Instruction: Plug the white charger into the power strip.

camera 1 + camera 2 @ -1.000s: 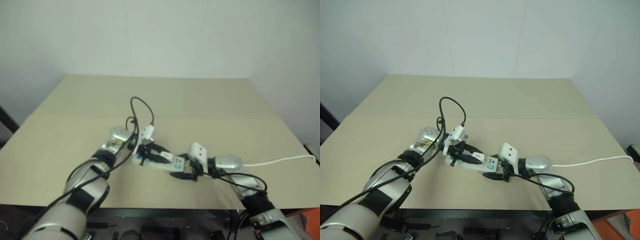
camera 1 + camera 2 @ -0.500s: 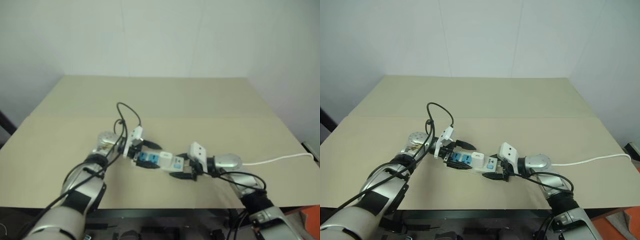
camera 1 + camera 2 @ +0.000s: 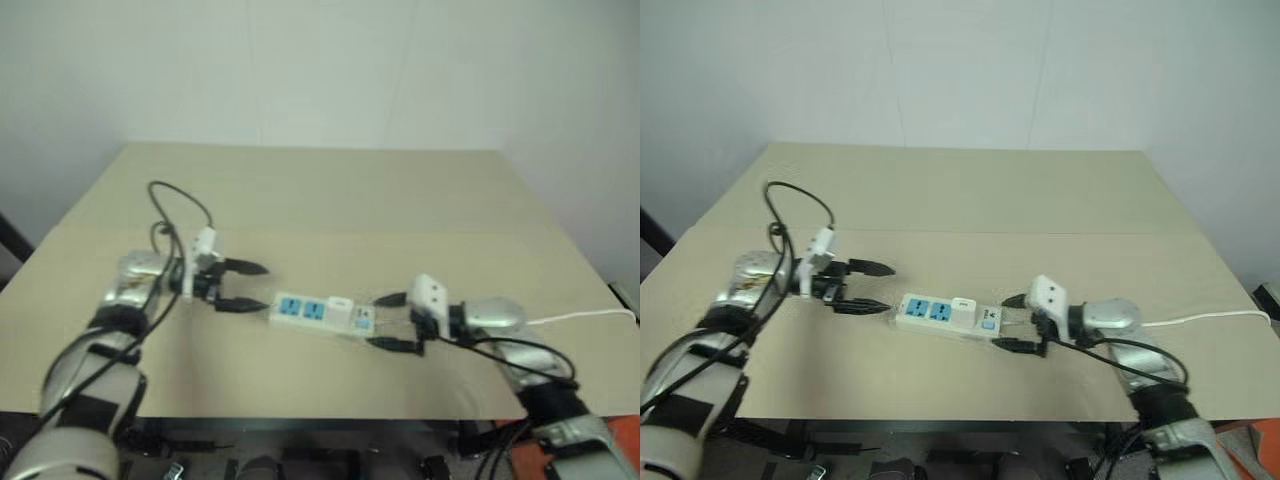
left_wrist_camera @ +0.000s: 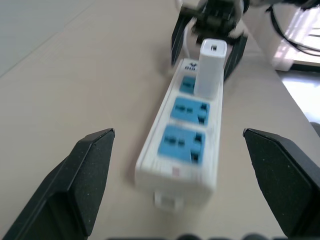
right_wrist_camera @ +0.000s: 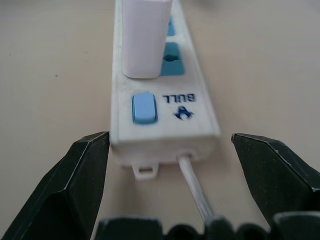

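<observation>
The strip (image 3: 945,316) lies flat on the table (image 3: 970,200), a long white plastic bar with rounded corners and a smooth, slightly glossy top. I take it as my landmark. Three blue socket panels sit along its top face; two of them are bare, each with dark slots. On the third, the one nearest the switch end, the charger (image 4: 210,67) stands upright, a plain white block with softly rounded edges and a small square mark on its top face. Its base sits flush on the blue panel. Past the charger the strip carries a pale blue oblong button (image 5: 143,108) and blue lettering, then a small moulded tab at the end.

A thin, smooth white cord (image 3: 1205,319) leaves that same end of the strip and runs off toward the table's right edge.

My left gripper (image 3: 872,287) is just off the strip's free end, the end away from the cord. Its two black, matte, wedge-shaped fingers (image 4: 90,167) are spread wide, with nothing between them, and they do not touch the strip.

My right gripper (image 3: 1015,322) is at the strip's cord end. Its fingers (image 5: 82,180), the same dull black with a fine grainy surface, are also spread wide, one to each side of that end and clear of it. The cord passes between them.

The table is a matte beige sheet with a faint seam running across it beyond the strip.
</observation>
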`<action>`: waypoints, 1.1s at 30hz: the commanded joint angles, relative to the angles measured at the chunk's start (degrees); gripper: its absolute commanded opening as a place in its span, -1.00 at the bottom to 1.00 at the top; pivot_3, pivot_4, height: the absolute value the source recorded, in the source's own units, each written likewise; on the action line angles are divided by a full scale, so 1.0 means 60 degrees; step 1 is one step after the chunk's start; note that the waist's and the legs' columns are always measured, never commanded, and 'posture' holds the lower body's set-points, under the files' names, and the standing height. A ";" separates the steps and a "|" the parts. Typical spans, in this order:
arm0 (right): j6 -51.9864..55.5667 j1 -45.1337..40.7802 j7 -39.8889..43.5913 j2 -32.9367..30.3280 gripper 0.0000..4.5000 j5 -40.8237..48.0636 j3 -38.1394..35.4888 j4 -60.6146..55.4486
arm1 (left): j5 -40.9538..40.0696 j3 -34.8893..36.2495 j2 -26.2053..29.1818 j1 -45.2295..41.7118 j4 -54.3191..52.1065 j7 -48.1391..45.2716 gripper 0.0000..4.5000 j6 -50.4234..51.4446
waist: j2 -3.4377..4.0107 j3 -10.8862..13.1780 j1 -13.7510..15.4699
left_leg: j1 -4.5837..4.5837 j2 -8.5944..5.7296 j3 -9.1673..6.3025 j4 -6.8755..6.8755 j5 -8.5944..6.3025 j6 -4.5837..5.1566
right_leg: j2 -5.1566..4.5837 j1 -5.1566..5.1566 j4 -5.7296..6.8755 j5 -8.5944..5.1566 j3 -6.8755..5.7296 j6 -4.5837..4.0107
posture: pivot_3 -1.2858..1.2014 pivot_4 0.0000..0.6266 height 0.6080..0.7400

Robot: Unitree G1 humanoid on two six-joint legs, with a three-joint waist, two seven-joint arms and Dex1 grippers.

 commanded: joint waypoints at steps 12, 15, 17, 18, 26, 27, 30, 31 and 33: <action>0.1568 0.4609 0.1513 -0.3629 0.98 0.2584 -0.5865 -0.2994 | -0.1431 0.2565 0.3194 0.4013 -0.3804 -0.0038 1.00 0.1430 | -0.0002 0.0021 0.0192 | 0.0054 0.0022 0.0049 -0.0007 -0.0021 0.0003 | -0.0011 0.0027 -0.0003 -0.0057 0.0008 0.0059 | 0.03 -0.52 1.00; 0.1593 0.4829 0.1527 -0.3694 0.98 0.2573 -0.6224 -0.3036 | -0.1300 0.3077 0.3038 0.4409 -0.4382 -0.0037 1.00 0.1861 | -0.0003 0.0021 0.0221 | 0.0077 0.0032 0.0054 -0.0007 -0.0018 -0.0002 | -0.0006 0.0035 0.0008 -0.0082 0.0009 0.0007 | 0.03 -0.52 1.00; 0.1601 0.4928 0.1587 -0.3731 0.98 0.2589 -0.6379 -0.3022 | -0.1175 0.3297 0.2931 0.4587 -0.4761 -0.0030 1.00 0.2110 | -0.0003 0.0021 0.0223 | 0.0074 0.0034 0.0055 -0.0008 -0.0018 -0.0002 | -0.0001 0.0034 0.0007 -0.0078 0.0008 0.0015 | 0.03 -0.52 1.00; 0.1609 0.4948 0.1560 -0.3747 0.98 0.2563 -0.6430 -0.3003 | -0.1118 0.3374 0.2876 0.4619 -0.4909 -0.0016 1.00 0.2234 | -0.0003 0.0021 0.0223 | 0.0062 0.0033 0.0055 -0.0009 -0.0018 -0.0002 | 0.0000 0.0026 0.0004 -0.0071 0.0008 0.0027 | 0.03 -0.52 1.00; 0.1697 0.5040 0.1377 -0.3750 0.98 0.2447 -0.6716 -0.2918 | -0.0486 0.3370 0.2375 0.3742 -0.4873 -0.0033 1.00 0.3072 | -0.0010 0.0025 0.0238 | 0.0046 0.0021 0.0056 -0.0008 -0.0018 -0.0001 | -0.0003 0.0026 -0.0007 -0.0054 0.0007 0.0057 | 0.03 -0.52 1.00; 0.1694 0.5033 0.1342 -0.3754 0.98 0.2404 -0.6674 -0.2891 | -0.0426 0.3263 0.2323 0.3551 -0.4788 -0.0036 1.00 0.3163 | -0.0010 0.0026 0.0239 | 0.0047 0.0020 0.0056 -0.0008 -0.0018 -0.0001 | -0.0002 0.0026 -0.0006 -0.0054 0.0007 0.0057 | 0.03 -0.52 1.00; 0.1676 0.4992 0.1224 -0.3761 0.98 0.2266 -0.6516 -0.2812 | -0.0418 0.2924 0.2259 0.3061 -0.4559 -0.0038 1.00 0.3452 | -0.0011 0.0026 0.0230 | 0.0050 0.0020 0.0055 -0.0007 -0.0018 -0.0001 | 0.0000 0.0028 -0.0004 -0.0054 0.0009 0.0057 | 0.03 -0.52 1.00; 0.1652 0.5024 0.1211 -0.3764 0.98 0.2217 -0.6495 -0.2811 | -0.0450 0.2758 0.2281 0.2901 -0.4494 -0.0038 1.00 0.3532 | -0.0011 0.0026 0.0229 | 0.0048 0.0020 0.0055 -0.0007 -0.0018 -0.0001 | 0.0000 0.0027 -0.0004 -0.0054 0.0009 0.0058 | 0.03 -0.52 1.00; 0.1641 0.5096 0.1202 -0.3763 0.98 0.2156 -0.6510 -0.2828 | -0.0483 0.2374 0.2313 0.2531 -0.4281 -0.0038 1.00 0.3581 | -0.0010 0.0026 0.0224 | 0.0048 0.0018 0.0056 -0.0008 -0.0018 -0.0001 | 0.0000 0.0028 -0.0005 -0.0054 0.0010 0.0058 | 0.03 -0.52 1.00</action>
